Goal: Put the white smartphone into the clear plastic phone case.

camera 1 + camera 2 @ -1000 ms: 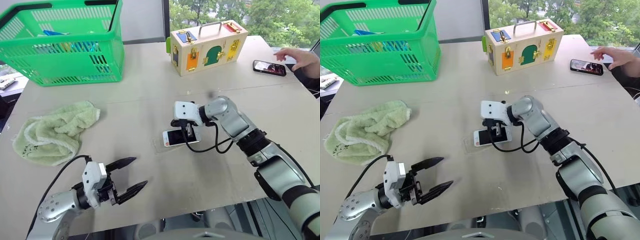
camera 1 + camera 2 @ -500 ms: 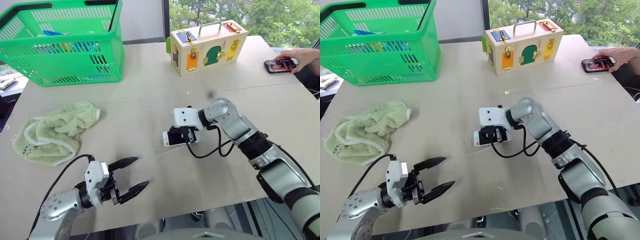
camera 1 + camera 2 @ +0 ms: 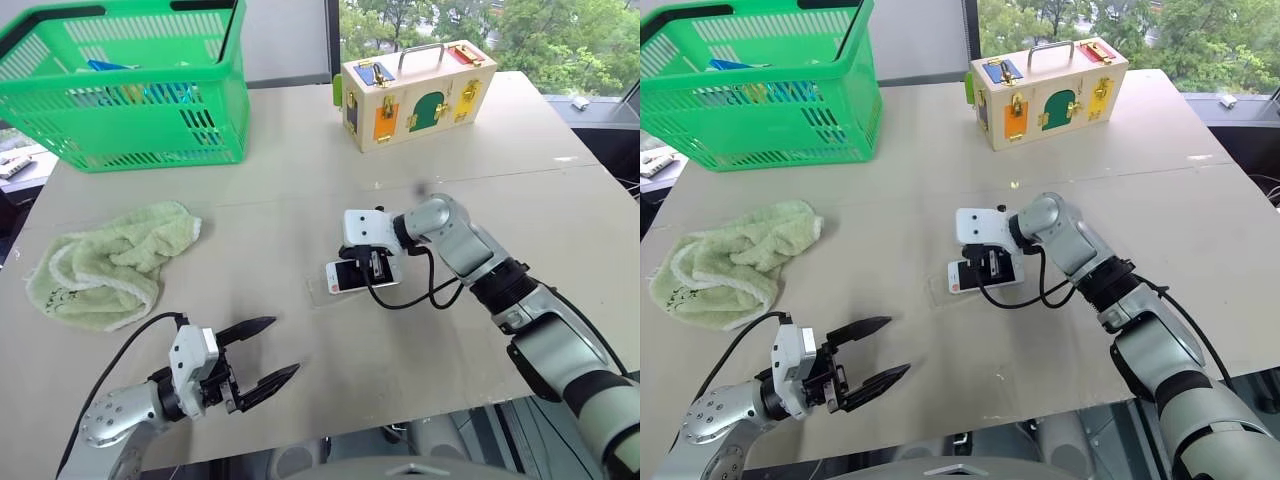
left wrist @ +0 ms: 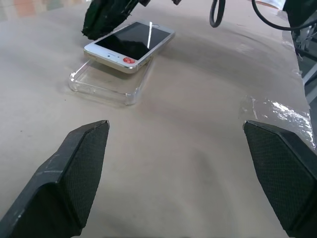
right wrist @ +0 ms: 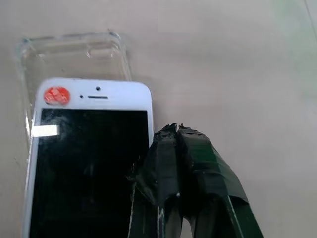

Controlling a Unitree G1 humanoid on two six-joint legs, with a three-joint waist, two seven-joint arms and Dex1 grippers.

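Note:
The white smartphone [image 3: 348, 274] lies screen up in the middle of the table, a red sticker on its white end. It rests askew on the clear plastic phone case [image 4: 106, 82], tilted over one rim rather than seated, so the case's camera end [image 5: 74, 54] sticks out past it. My right gripper [image 3: 378, 266] is shut, with its black fingertips [image 5: 171, 134] against the phone's long edge and holding nothing. Near the front left edge of the table my left gripper [image 3: 283, 346] hovers open and empty, pointing toward the phone.
A green basket [image 3: 130, 100] stands at the back left. A green towel [image 3: 110, 262] lies crumpled at the left. A wooden latch box [image 3: 415, 92] sits at the back centre. The table's front edge runs close behind my left gripper.
A person's hand with a dark phone at the far right of the table has gone from view. Both grippers and the white smartphone stay where they were.

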